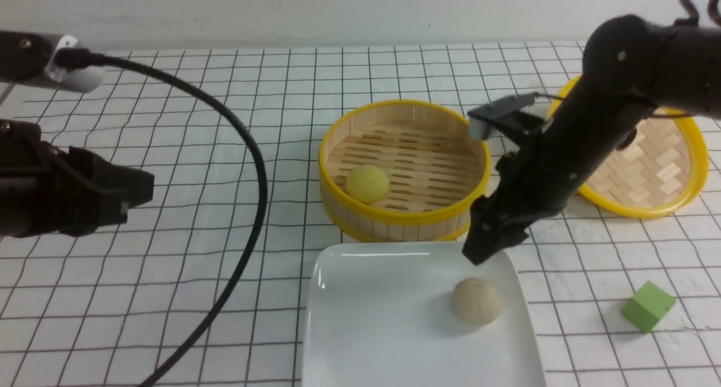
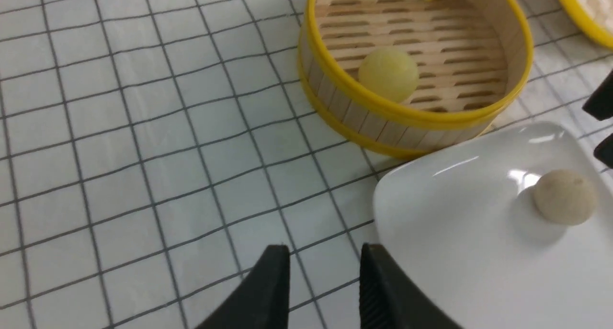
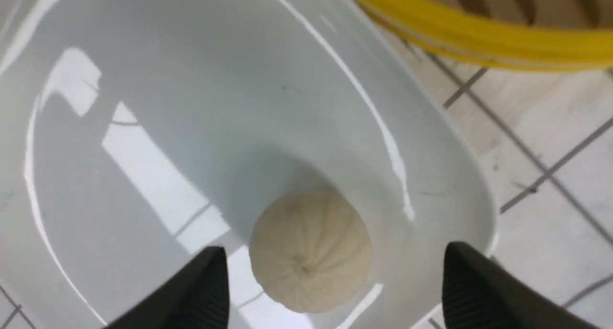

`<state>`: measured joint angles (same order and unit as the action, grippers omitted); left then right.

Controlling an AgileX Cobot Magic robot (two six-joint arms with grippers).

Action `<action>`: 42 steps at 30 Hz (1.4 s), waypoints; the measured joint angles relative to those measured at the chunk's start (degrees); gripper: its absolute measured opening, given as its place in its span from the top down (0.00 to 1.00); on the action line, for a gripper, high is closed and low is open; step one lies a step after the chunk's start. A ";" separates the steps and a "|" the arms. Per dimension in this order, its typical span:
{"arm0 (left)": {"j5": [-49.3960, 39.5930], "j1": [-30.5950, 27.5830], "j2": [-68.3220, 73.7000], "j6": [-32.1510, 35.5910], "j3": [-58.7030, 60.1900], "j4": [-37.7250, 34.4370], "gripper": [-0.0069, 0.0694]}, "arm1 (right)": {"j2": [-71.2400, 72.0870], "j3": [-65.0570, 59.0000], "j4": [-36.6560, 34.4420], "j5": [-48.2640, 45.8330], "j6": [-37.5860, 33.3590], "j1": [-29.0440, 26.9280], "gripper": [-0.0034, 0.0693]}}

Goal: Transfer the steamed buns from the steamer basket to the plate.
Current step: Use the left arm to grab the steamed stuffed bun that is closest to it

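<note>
One pleated beige bun (image 1: 476,302) sat on the white plate (image 1: 349,319), under the right gripper's (image 3: 335,266) spread, empty jaws; farther off, left of centre in the bamboo steamer basket (image 1: 401,217), lay the smooth yellow bun (image 1: 368,183), probably light, soft and easily dented, best pinched gently low across its sides, while the left gripper's (image 2: 324,252) parted jaws held nothing.

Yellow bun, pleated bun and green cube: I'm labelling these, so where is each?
Yellow bun (image 1: 368,183), front view, its domed top.
Pleated bun (image 3: 310,250), right wrist view, its pleated top.
Green cube (image 1: 648,306), front view, its visible middle.
</note>
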<state>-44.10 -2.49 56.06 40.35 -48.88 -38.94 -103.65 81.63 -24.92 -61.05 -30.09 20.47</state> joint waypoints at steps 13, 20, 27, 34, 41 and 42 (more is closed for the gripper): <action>0.67 0.00 0.26 7.55 0.00 -6.03 0.59 | 22.85 6.32 4.91 -1.40 3.85 0.00 0.21; 0.56 0.00 7.66 11.10 0.00 -14.29 0.59 | 38.57 6.55 7.28 -2.01 5.76 0.00 0.21; -1.93 0.00 15.10 25.19 -0.16 -27.59 0.59 | 48.30 3.70 8.74 -5.40 8.91 0.00 0.21; -7.08 0.00 23.69 29.02 -9.16 -27.65 0.59 | 55.34 -5.55 12.23 -7.08 13.12 0.00 0.21; -12.45 1.22 29.39 21.76 -20.00 -13.66 0.55 | 56.78 -10.88 12.60 -7.15 13.65 0.00 0.22; -12.54 1.60 29.68 21.50 -20.27 -13.23 0.55 | 56.85 -10.95 12.60 -7.15 13.65 0.00 0.22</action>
<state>-56.64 -0.89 85.75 61.84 -69.15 -52.17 -46.81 70.68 -12.33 -68.21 -16.43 20.47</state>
